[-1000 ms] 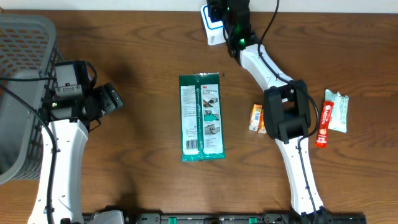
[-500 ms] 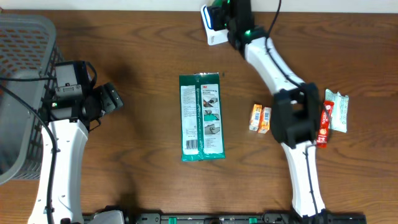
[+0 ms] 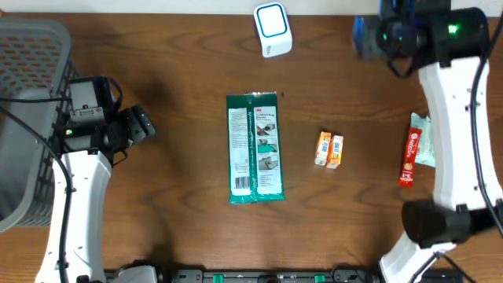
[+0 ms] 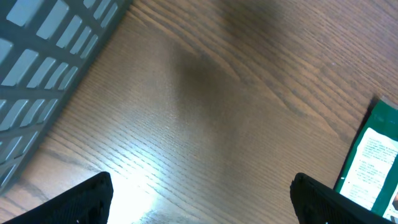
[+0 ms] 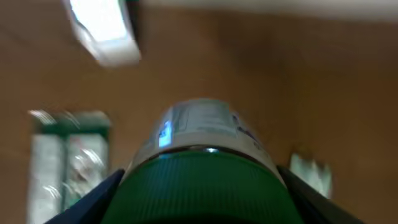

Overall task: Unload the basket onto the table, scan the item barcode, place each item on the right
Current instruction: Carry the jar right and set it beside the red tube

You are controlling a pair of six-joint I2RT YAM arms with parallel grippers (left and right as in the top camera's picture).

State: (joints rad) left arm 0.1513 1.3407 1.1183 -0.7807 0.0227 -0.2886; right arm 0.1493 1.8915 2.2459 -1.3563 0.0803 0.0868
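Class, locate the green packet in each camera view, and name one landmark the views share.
Overhead: green packet at table centre.
Left wrist: packet lower right, cut off.
Right wrist: packet blurred, at left.
Shared landmark: brown wooden table under it in all three.

Green packet (image 3: 255,148), scanner (image 3: 273,29) above — right end effector (image 3: 376,37) holds green-lidded item (image 3: 361,35)

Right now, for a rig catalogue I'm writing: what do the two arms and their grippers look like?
The left arm and right arm both have white link shells joined by black joint housings, with thin black cables running alongside. A green light glows near the right arm's wrist. The left gripper and right gripper are black, with blocky fingers.
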